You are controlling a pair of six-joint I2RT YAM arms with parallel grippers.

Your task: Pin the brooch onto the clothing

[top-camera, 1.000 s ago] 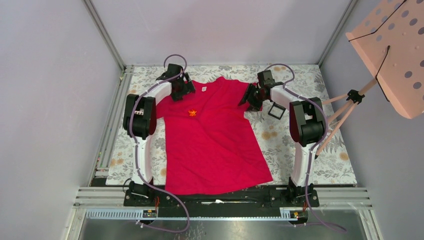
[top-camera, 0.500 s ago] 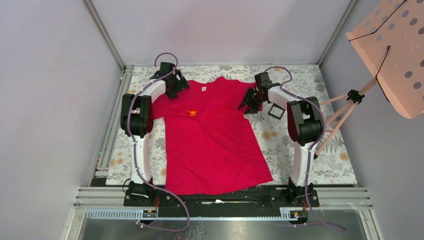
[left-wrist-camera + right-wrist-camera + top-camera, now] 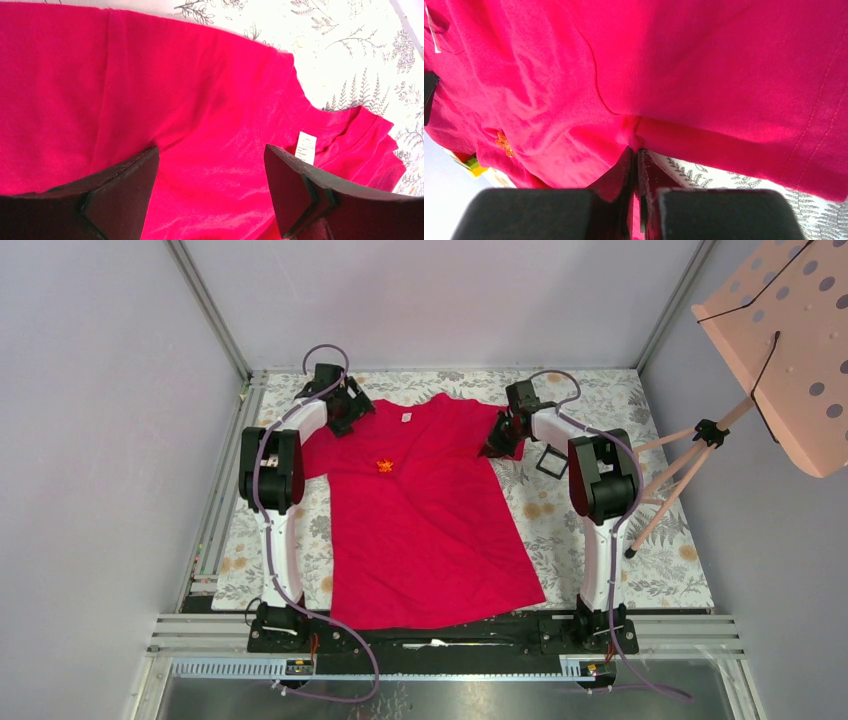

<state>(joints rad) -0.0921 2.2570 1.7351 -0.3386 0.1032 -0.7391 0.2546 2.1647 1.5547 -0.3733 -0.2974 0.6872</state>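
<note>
The brooch is showing as a tiny orange-and-yellow speck on the chest of the red T-shirt, a little left of and above the centre of the overhead frame. In the right wrist view it is appearing at the lower left as a small ragged orange blot on rumpled cloth. Its petals and any pin are too small to make out, so whether it is fastened or merely lying there cannot be told.

The T-shirt is lying spread on the floral-clothed surface, neck toward the top of the frame, with its white label showing at the collar. The left arm is covering part of the sleeve at the left.

The left tool is hanging over the shirt's shoulder at the upper left, jaws standing wide apart and gripping nothing. Whether its fingertips are touching the cloth is unclear.

The right tool is pinching a ridge of the T-shirt near the sleeve, right of centre. Its jaws are pressed together on the fabric, which is creasing around the pinch. A small black square case is lying just right of that tool.
</note>
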